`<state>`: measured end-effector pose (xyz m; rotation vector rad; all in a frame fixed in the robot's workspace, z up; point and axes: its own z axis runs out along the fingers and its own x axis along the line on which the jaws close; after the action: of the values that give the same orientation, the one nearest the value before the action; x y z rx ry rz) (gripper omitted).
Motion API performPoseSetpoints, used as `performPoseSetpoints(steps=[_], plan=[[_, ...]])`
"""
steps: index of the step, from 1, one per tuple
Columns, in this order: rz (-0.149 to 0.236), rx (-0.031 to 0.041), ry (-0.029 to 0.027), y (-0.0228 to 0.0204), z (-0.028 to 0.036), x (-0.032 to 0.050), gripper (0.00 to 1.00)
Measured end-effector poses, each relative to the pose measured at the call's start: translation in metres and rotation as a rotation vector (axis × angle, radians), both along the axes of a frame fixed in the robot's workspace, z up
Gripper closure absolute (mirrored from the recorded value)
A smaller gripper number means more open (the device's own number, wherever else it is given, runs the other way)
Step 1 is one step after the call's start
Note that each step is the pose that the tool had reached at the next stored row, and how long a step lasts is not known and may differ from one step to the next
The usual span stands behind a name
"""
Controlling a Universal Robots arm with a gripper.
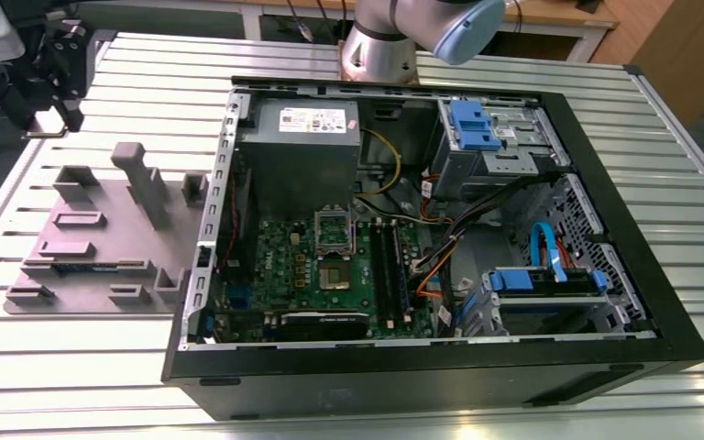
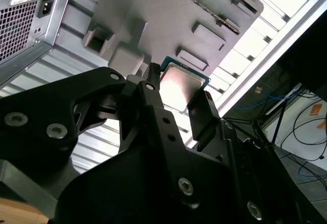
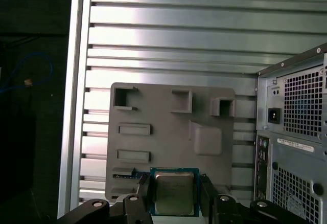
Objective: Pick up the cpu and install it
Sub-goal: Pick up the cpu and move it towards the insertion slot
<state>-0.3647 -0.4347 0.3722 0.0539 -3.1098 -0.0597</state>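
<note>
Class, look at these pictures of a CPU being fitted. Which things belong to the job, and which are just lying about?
Part of the job:
- the cpu, gripped between the fingers of the gripper
- green motherboard
- open computer case

Just lying about:
- grey holder tray, beneath the cpu
- grey power supply box
- blue drive bracket

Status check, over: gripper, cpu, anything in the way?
Gripper shut on cpu. Held above grey tray. Computer case alongside; nothing seen blocking.
</note>
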Motion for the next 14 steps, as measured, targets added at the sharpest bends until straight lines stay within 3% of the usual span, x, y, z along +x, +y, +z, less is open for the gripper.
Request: performPoseSetpoints(steps=[14], plan=[[0.000, 0.0001, -0.0001, 0.0000, 0.0000, 0.0056, 0.53]])
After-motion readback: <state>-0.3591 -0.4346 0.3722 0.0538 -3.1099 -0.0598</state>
